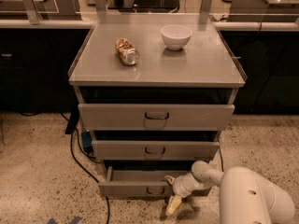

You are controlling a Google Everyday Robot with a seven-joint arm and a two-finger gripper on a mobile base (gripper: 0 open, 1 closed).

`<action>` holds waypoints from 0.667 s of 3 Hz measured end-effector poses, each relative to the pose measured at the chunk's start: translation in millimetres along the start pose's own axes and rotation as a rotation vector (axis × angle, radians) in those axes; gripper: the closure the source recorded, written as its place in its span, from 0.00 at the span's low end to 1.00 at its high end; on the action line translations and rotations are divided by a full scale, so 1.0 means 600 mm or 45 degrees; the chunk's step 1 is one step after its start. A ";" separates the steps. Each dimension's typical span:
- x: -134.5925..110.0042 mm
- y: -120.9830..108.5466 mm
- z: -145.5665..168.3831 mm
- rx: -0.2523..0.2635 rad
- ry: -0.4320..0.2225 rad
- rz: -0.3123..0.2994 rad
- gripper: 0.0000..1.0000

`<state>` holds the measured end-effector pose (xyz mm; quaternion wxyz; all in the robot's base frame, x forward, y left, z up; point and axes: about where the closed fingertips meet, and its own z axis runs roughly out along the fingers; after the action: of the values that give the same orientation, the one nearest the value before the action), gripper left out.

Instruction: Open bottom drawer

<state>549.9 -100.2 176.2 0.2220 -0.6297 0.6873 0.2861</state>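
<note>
The grey cabinet [156, 66] has three drawers. The bottom drawer [135, 186] is the lowest and is pulled out a little, so its grey tray [140, 175] shows behind the front. Its small dark handle [155, 191] sits at the front's middle. My gripper [171, 192] hangs at the drawer's right end, just right of the handle, with one cream finger [173, 205] pointing down toward the floor. My white arm [243, 195] comes in from the lower right.
A crushed can [126, 51] and a white bowl [176, 36] sit on the cabinet top. A black cable [79, 160] runs over the speckled floor left of the cabinet. Dark counters stand behind and to both sides.
</note>
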 end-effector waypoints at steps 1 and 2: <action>0.006 0.034 0.004 -0.050 -0.020 0.012 0.00; 0.000 0.036 -0.002 -0.051 -0.020 0.011 0.00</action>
<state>528.6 -100.4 179.4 0.2137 -0.6287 0.6824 0.3056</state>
